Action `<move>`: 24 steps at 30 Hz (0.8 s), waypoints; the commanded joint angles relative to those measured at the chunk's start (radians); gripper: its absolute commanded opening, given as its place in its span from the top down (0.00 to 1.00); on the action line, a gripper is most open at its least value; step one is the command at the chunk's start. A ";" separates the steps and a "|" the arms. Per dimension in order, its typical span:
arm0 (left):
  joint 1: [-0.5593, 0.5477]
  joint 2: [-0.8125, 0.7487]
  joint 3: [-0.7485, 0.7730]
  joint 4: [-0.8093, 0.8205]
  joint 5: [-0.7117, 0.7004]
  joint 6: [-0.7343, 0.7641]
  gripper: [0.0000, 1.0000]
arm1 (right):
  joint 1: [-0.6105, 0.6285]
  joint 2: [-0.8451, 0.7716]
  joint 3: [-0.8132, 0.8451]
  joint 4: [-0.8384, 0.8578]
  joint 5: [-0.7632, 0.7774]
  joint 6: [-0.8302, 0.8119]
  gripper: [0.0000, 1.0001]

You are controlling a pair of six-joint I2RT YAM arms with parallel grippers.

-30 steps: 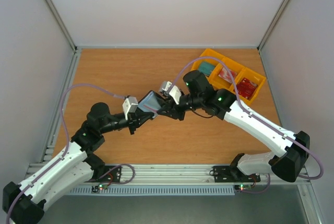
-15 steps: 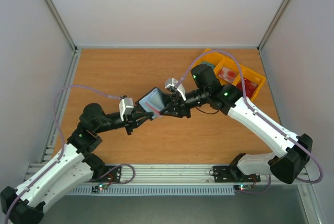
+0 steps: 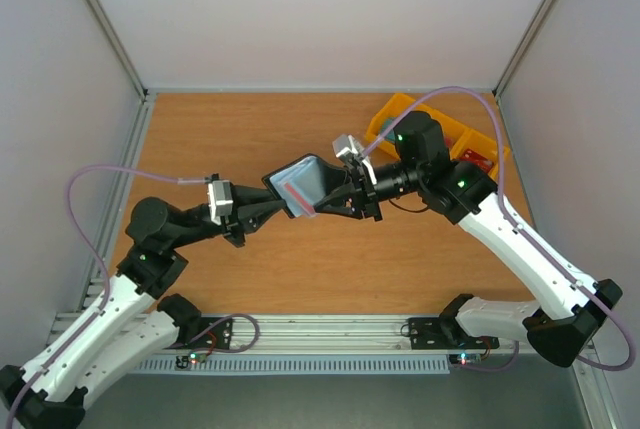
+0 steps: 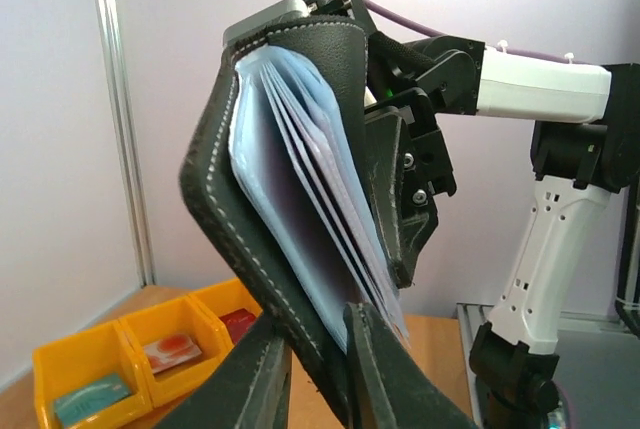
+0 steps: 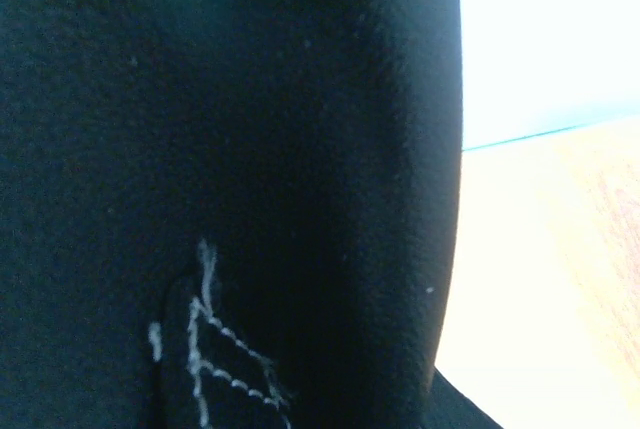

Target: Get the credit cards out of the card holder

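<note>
1 item in each yellow tray [image 4: 45, 374] compartment; card holder [image 4: 215, 219] open.

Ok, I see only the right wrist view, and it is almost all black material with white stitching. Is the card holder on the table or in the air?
Observer: In the air; the card holder is held up above the table.
Operator: Is it open?
Observer: Yes, the left wrist view shows its clear sleeves fanned out.
Operator: What reaches it from below?
Observer: The left gripper, slightly open around its lower edge.
</note>
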 commanded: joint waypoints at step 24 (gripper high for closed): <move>-0.042 0.034 0.004 0.014 -0.123 -0.038 0.97 | 0.065 0.030 -0.053 0.195 -0.014 0.068 0.99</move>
